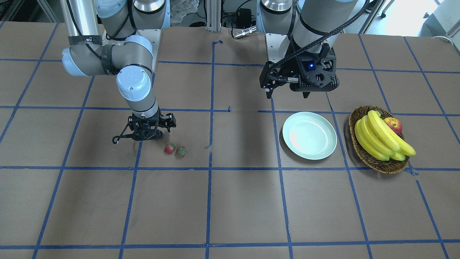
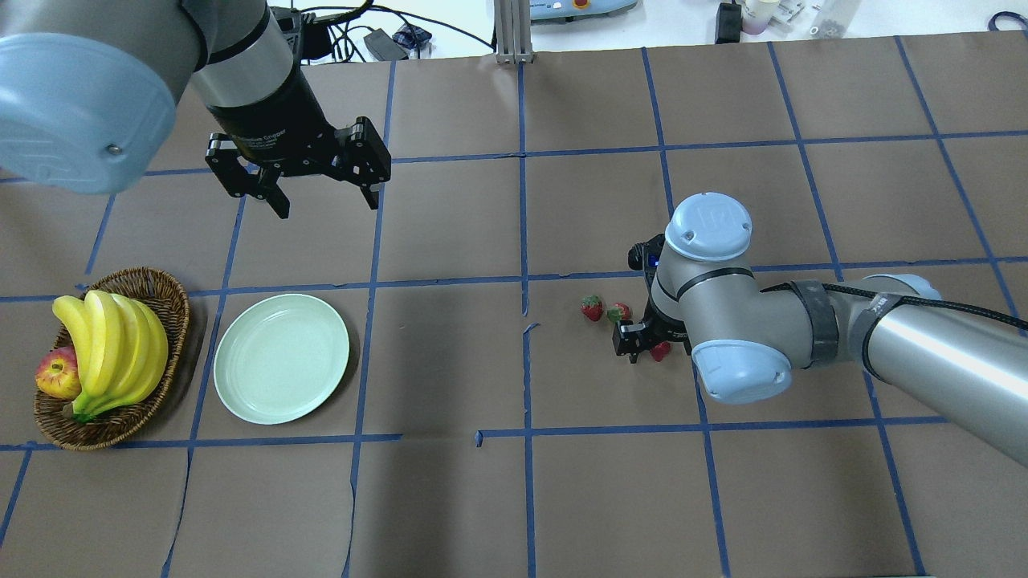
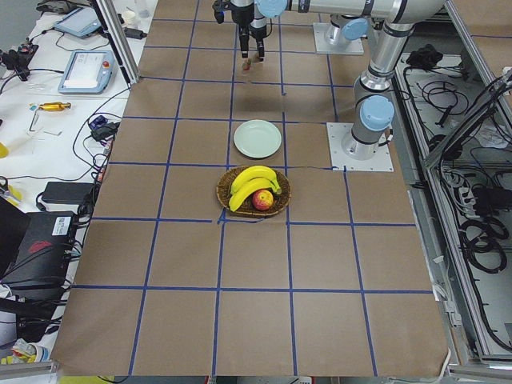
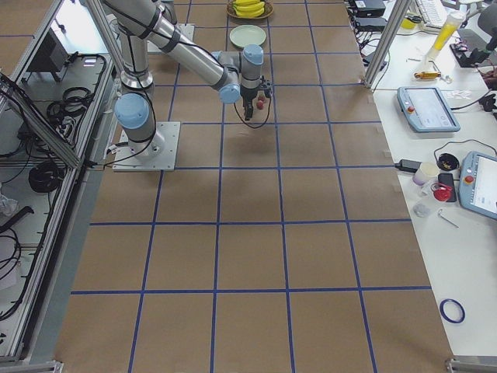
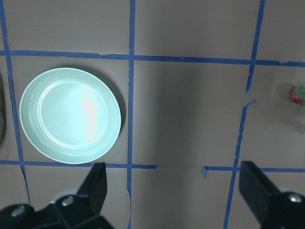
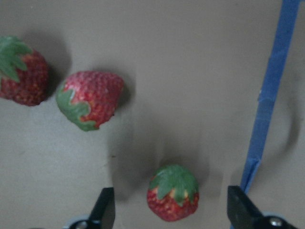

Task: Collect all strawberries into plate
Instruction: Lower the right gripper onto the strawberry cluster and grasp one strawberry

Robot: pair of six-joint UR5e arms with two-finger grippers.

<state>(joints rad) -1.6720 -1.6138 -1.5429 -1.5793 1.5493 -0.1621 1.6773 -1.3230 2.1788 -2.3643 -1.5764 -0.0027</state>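
Three strawberries lie on the table. Two sit side by side (image 2: 592,307) (image 2: 618,312), also seen in the front view (image 1: 169,148) (image 1: 181,151). The third strawberry (image 6: 172,193) lies between the spread fingers of my right gripper (image 2: 646,352), which is open, low over the table and not touching the berry. In the front view this gripper (image 1: 145,136) hides that berry. The mint-green plate (image 2: 281,358) (image 1: 309,135) is empty. My left gripper (image 2: 325,201) (image 1: 287,95) is open and empty, raised above the table behind the plate (image 5: 71,114).
A wicker basket (image 2: 161,291) (image 1: 377,164) with bananas (image 1: 381,138) and a red-yellow apple (image 1: 394,125) stands right beside the plate. Blue tape lines cross the brown table.
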